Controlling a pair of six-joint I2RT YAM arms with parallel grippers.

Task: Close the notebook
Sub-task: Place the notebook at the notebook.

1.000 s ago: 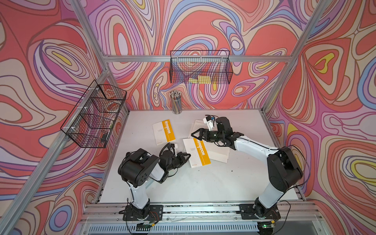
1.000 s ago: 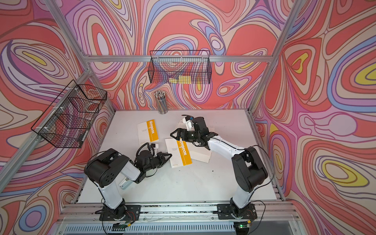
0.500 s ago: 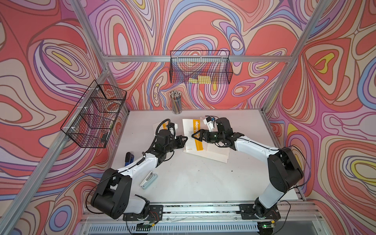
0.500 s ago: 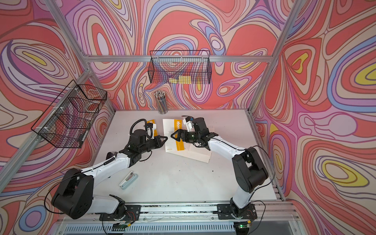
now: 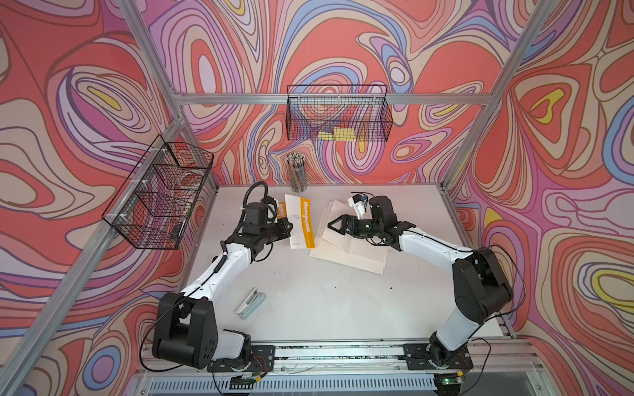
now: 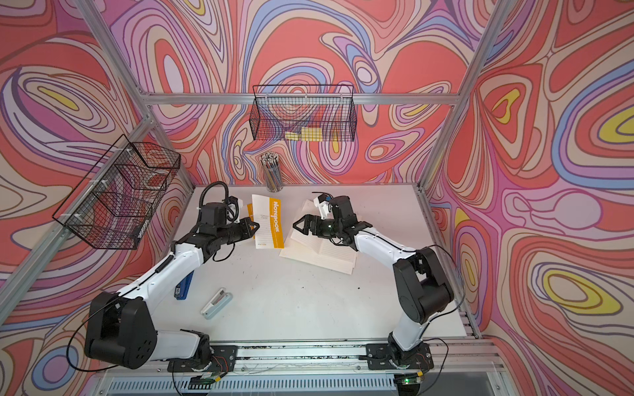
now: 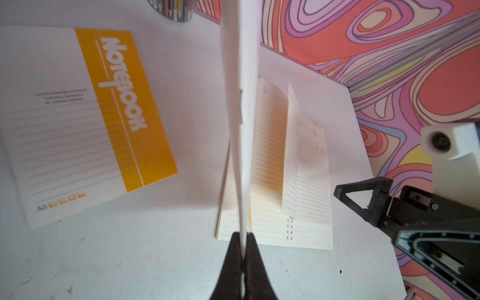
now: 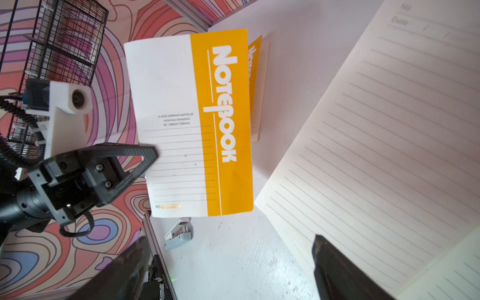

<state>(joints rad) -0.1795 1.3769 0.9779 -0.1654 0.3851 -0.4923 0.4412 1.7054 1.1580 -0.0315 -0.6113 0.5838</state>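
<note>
Open paper notebook (image 5: 350, 247) lies far-centre on the white table (image 5: 326, 291), spine near-to-far, a separate white-and-orange notebook (image 5: 302, 223) pinched upright in the left hand (image 7: 242, 240), cream lined pages (image 7: 306, 181) flat to its right beneath the released, empty right hand (image 5: 339, 224).

It was a lab robot cell: an aluminium frame (image 5: 329, 99) boxed in the white table (image 5: 326, 295), swirl-printed panels (image 5: 343, 44) formed the walls, and two robot arms (image 5: 219, 271) (image 5: 429, 245) were bolted to a front rail (image 5: 343, 352).
</note>
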